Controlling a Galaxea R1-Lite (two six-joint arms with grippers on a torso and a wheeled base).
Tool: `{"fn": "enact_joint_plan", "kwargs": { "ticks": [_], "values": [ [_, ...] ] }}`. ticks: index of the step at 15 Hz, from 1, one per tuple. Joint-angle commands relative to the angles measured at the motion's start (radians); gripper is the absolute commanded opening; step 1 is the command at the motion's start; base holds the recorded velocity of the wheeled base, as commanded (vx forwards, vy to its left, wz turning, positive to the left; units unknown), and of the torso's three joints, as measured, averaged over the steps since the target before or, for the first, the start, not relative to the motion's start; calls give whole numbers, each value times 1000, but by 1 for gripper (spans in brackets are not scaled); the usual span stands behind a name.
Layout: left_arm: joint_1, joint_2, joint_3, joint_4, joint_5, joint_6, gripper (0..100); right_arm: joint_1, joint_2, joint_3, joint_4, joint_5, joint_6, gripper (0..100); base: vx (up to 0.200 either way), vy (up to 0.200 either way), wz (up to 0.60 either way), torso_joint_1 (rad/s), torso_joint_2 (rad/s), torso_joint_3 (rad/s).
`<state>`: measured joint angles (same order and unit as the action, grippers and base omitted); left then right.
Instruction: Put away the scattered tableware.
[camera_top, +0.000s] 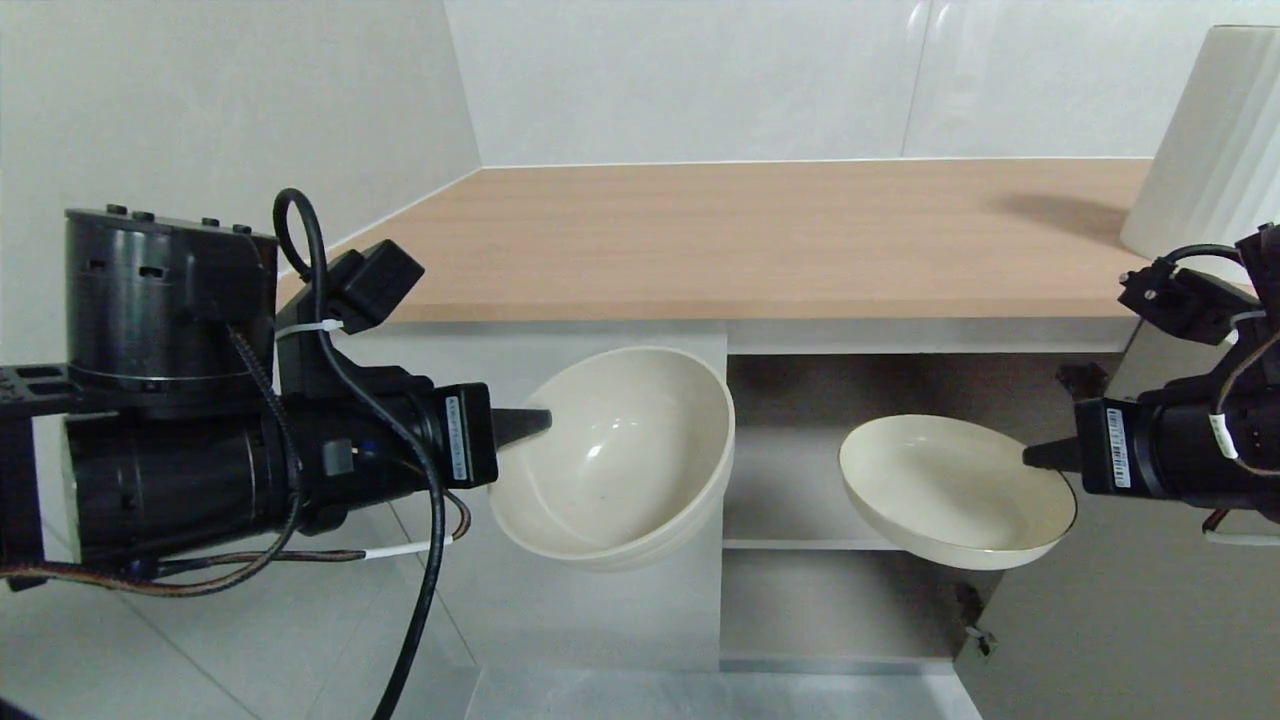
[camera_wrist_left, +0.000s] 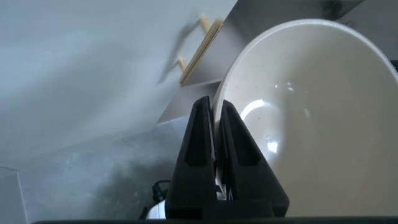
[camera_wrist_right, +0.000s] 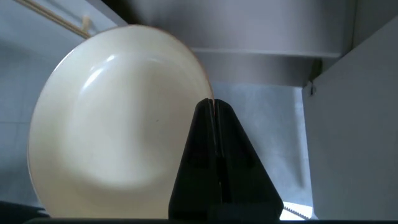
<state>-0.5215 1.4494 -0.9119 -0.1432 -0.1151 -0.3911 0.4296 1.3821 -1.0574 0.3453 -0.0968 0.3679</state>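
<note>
Wood counter (camera_top: 760, 240); L gripper (camera_top: 535, 420) pinches glossy round bowl (camera_top: 620, 460).

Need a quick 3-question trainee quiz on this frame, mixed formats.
1. True or false: the left hand grips the deep bowl by its rim.
2. Which is shallower? A) the deep bowl B) the dish held by the right hand
3. Fill in: the wooden countertop lies ___ the open cabinet.
Key: 1 true; 2 B; 3 above.
</note>
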Motion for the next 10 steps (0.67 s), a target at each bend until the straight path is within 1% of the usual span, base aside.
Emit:
{"fn": "enact_joint_plan", "kwargs": {
  "ticks": [1,4,7,10],
  "values": [
    [0,3,-1,-3,0,0,0,-2,8,-3,-2,0,0,0,0,0,0,-90,290,188],
    [0,6,-1,-3,0,0,0,-2,8,-1,-2,0,0,0,0,0,0,-32,108,67],
    [0,11,-1,-3,0,0,0,-2,20,-1,-2,2,0,0,0,0,0,0,0,0],
    [0,11,-1,-3,-1,0,0,-2,115,-1,-2,0,-1,0,0,0,0,0,0,0]
  ]
}}
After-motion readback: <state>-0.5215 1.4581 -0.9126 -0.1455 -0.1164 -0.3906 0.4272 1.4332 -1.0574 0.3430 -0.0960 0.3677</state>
